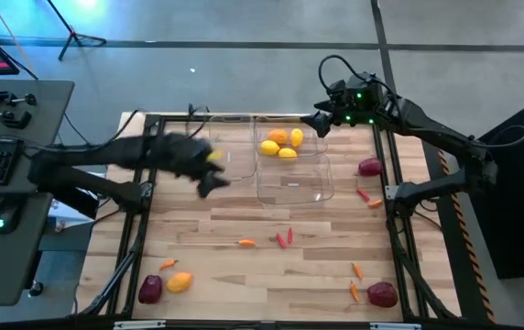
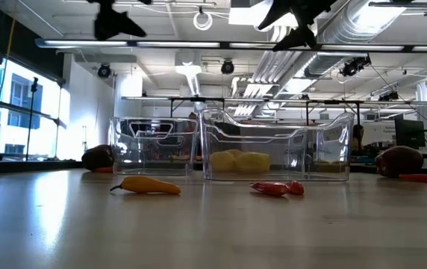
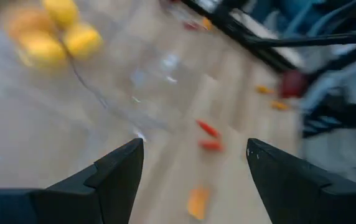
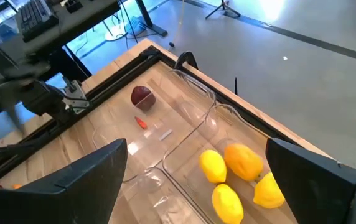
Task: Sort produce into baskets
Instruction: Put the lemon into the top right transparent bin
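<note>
Left gripper (image 3: 193, 165) part open and empty over worktop's far-left clear plastic rectangular basket (image 1: 214, 147); right gripper (image 4: 196, 171) wide near far edge.

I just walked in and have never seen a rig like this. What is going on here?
Two robot arms are sorting toy produce into clear bins. Four yellow and orange fruits already lie in one bin. The left gripper hangs open and empty over the table. The right gripper waits open by the far edge. Peppers and dark red rounds lie scattered.

Left tool (image 1: 209, 179) motion-blurred; yellow fruits (image 3: 53, 34) smeared, perhaps three.
</note>
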Motion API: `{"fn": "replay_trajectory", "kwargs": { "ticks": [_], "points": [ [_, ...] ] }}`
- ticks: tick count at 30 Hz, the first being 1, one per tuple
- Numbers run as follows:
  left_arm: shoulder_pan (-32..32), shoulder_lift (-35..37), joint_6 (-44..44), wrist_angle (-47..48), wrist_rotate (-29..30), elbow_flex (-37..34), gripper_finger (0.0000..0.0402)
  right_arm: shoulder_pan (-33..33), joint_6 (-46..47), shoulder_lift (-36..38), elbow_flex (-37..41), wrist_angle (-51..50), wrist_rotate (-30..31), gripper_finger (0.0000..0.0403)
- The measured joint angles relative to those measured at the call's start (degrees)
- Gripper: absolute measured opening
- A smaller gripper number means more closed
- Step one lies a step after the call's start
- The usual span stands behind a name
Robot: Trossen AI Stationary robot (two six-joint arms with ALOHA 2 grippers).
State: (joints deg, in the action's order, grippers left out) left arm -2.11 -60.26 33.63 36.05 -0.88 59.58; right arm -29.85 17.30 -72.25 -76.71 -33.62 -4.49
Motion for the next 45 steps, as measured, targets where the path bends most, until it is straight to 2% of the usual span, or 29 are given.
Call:
{"fn": "replay_trajectory", "kwargs": {
  "ticks": [7,10,12,17,20,22,26,32,40,45],
  "points": [
    [16.3,9.9,29.3,0.1,1.3,-14.2,0.0271,0.0,-1.3,0.0,0.0,0.0,0.0,0.0371],
    [22.9,9.9,41.6,0.1,-1.3,-19.2,0.0271,0.0,-1.3,0.0,0.0,0.0,0.0,0.0371],
    [26.8,8.1,45.4,0.4,-4.6,-20.3,0.0271,0.0,-1.2,0.0,0.0,-0.1,0.0,0.0371],
    [36.9,-0.7,46.1,1.6,-6.9,-16.0,0.0271,0.0,-0.9,-0.1,0.0,-0.5,0.0,0.0371],
    [41.9,-7.1,45.4,7.1,-6.9,-11.9,0.0271,0.0,-1.3,-0.2,0.0,-0.5,0.0,0.0371],
    [44.8,-11.4,45.6,9.6,-6.7,-9.6,0.0271,0.0,-1.9,-0.2,0.0,-0.5,0.0,0.0371],
    [49.0,-18.7,46.2,8.2,-5.6,-7.2,0.0271,0.0,-2.4,-0.2,0.0,-0.5,0.0,0.0371],
    [52.2,-26.3,50.2,1.0,-6.8,-6.9,0.0271,0.0,-2.9,-0.2,0.0,-0.8,0.0,0.0371],
    [53.3,-35.4,50.7,0.8,-7.9,-6.9,0.0271,0.0,-3.9,-0.2,0.0,-2.2,0.0,0.0371],
    [53.3,-38.6,51.3,0.0,-8.1,-6.6,0.0271,0.0,-3.9,-0.2,0.0,-3.7,0.0,0.0371]
  ]
}}
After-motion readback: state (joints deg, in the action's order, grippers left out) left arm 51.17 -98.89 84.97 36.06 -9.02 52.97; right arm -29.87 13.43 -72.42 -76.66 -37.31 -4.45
